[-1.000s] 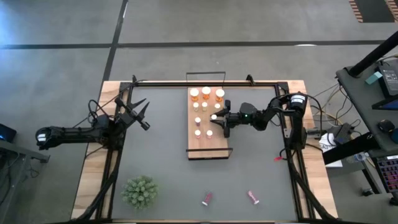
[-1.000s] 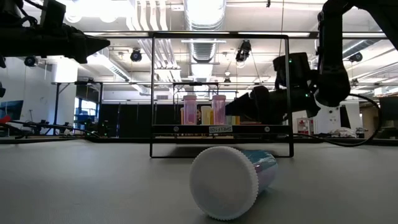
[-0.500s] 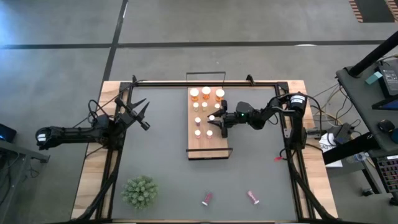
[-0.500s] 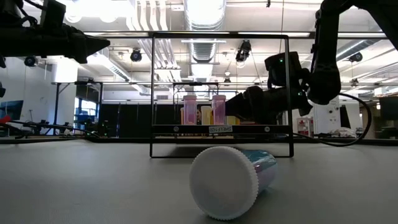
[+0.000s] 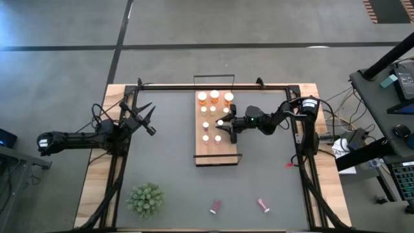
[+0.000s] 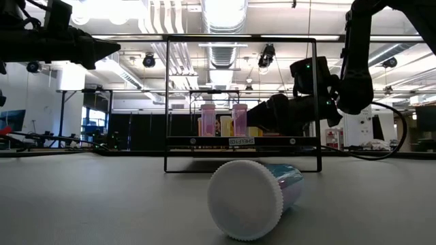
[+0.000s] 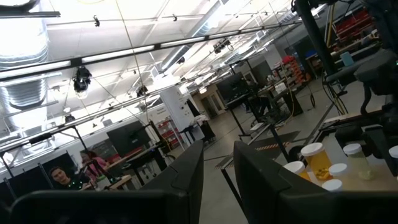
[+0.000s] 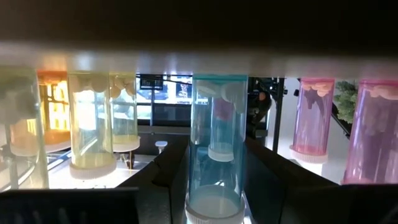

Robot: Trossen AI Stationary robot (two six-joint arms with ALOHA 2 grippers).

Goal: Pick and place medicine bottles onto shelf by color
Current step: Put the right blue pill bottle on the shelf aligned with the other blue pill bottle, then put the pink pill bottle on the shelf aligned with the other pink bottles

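Observation:
The light-wood shelf [image 5: 217,147] lies at the table's middle with several white-capped medicine bottles standing on it: orange ones [image 5: 215,97] at its far end, yellow ones [image 8: 92,118] and pink ones [image 6: 208,119]. My right gripper [image 5: 224,125] reaches over the shelf from the right and is shut on a teal bottle [image 8: 214,137]. My left gripper [image 5: 146,119] hangs open above the table's left part, away from every bottle. My right gripper pinches the teal bottle between its two fingers, on the two sides of its clear body near the white cap [image 8: 195,183]. The fingers [image 8: 165,180] come level from the table's right side and lie across the bottle. The bottle stands upright, cap up [image 5: 220,122]; I cannot tell whether its base rests on the shelf.
Black wire frames [image 6: 242,41] rise at the shelf's short ends. Two pink bottles [image 5: 215,207] [image 5: 263,206] lie on the table's near part, and a green spiky plant [image 5: 145,199] stands at the near left. A black rail [image 5: 213,85] runs along the far edge.
My right gripper has edged a little toward the table's left edge over the shelf, carrying the teal bottle upright, and has then kept still.

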